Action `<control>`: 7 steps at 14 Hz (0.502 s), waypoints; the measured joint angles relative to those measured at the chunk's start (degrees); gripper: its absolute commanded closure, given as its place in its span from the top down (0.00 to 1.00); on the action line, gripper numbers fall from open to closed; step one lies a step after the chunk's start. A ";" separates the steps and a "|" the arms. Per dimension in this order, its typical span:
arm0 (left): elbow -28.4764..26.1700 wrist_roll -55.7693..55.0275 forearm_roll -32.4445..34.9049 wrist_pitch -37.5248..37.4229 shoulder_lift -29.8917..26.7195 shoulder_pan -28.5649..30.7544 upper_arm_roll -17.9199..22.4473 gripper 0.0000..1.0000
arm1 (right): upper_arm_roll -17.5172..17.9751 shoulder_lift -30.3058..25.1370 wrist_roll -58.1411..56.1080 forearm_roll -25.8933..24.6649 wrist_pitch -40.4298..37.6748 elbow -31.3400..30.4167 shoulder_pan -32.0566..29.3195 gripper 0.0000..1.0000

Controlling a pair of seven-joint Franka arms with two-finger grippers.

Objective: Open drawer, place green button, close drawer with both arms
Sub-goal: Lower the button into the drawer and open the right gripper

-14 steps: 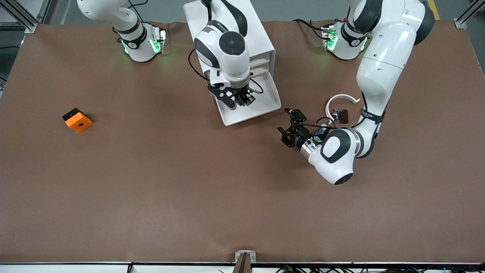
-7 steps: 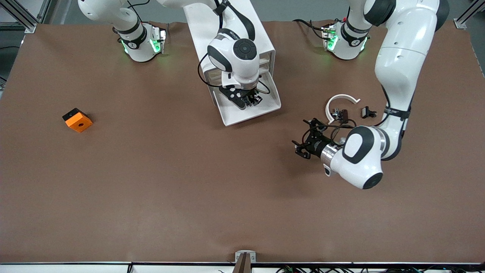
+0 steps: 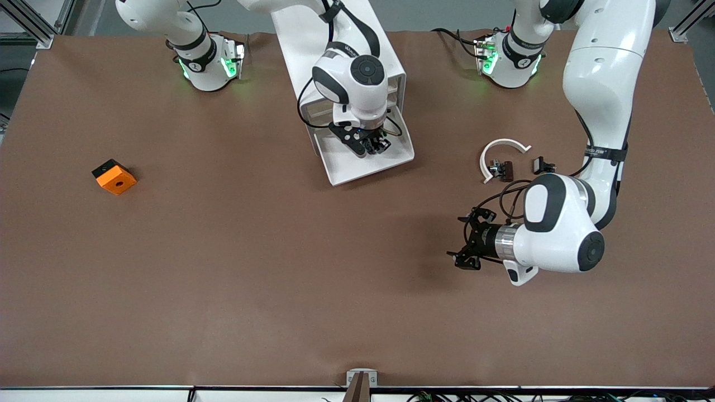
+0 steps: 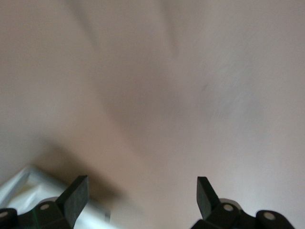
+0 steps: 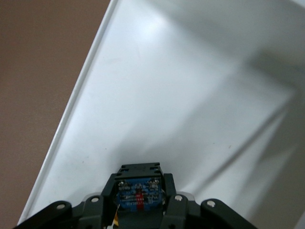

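The white cabinet stands in the middle between the arms' bases, its drawer pulled out toward the front camera. My right gripper hangs over the open drawer tray, shut on the button. Only the button's black-and-blue body shows between the fingers; its green cap is hidden. My left gripper is open over bare brown table toward the left arm's end, away from the drawer. Nothing sits between its fingertips.
An orange square block lies toward the right arm's end. A white curved piece and small black clips lie beside the left arm. A metal bracket sits at the table's front edge.
My left arm has swung away from the drawer, its open gripper now nearer the front camera. My right gripper has shifted with the button farther in over the drawer tray.
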 measured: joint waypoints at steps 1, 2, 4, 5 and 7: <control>0.26 2.36 1.90 0.59 0.00 -1.17 0.89 1.00 | 0.00 0.06 0.40 0.00 0.03 0.00 0.27 0.00; 0.54 5.53 2.87 1.12 -0.01 -1.99 1.24 1.00 | 0.00 0.10 0.59 0.00 0.06 0.00 0.62 0.00; 0.67 11.32 3.61 4.51 0.00 -4.25 1.49 1.00 | -0.04 0.23 0.96 -0.06 0.13 0.01 1.31 0.00; 0.68 12.83 4.40 6.24 0.01 -5.55 1.57 1.00 | -0.07 0.30 1.24 -0.11 0.20 0.03 1.57 0.00; 0.69 14.01 8.10 8.07 0.01 -8.12 1.60 1.00 | -0.14 0.32 1.41 -0.15 0.24 0.09 1.74 0.00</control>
